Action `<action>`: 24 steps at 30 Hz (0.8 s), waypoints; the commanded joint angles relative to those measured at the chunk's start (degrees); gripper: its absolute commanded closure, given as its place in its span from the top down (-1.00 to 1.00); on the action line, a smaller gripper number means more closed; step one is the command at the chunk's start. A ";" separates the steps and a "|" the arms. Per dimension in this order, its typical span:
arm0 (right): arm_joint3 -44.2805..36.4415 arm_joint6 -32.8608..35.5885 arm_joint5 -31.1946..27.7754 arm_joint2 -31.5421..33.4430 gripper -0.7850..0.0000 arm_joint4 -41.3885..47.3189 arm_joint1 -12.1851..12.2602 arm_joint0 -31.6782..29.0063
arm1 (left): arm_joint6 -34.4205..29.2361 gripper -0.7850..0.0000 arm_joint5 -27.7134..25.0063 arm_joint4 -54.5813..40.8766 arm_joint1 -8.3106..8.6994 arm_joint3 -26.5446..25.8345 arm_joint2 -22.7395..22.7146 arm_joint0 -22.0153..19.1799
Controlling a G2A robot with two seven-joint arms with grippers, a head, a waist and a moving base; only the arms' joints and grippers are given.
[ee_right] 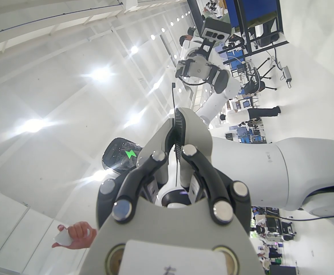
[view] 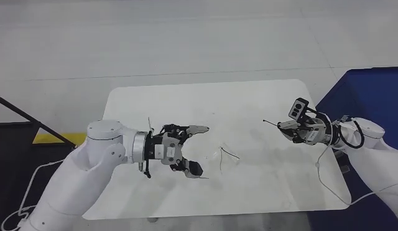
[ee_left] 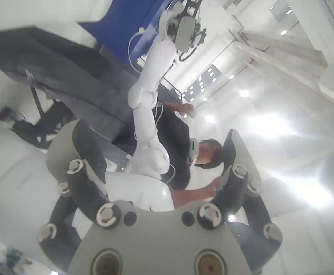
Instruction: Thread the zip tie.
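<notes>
Right gripper (ee_right: 177, 118) clamped on black zip tie (ee_right: 173, 98), its end poking past the fingertips; left gripper (view: 200, 149) spread wide over white table (view: 186, 100), well apart from tie

Zip tie (ee_right: 173, 95) in right pincer (ee_right: 178, 116), left pincer (view: 201, 149) opposite, above table (view: 261, 94)

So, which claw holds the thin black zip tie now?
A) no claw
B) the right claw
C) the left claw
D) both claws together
B: the right claw is shut on the zip tie, whose end sticks out past the fingertips, while the left claw stands open with nothing between its fingers.
</notes>
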 commanded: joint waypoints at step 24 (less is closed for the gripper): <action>0.00 0.00 0.00 0.00 -1.00 0.00 0.00 0.00 | 80.10 1.00 -9.54 -32.20 -4.55 -4.39 4.05 3.70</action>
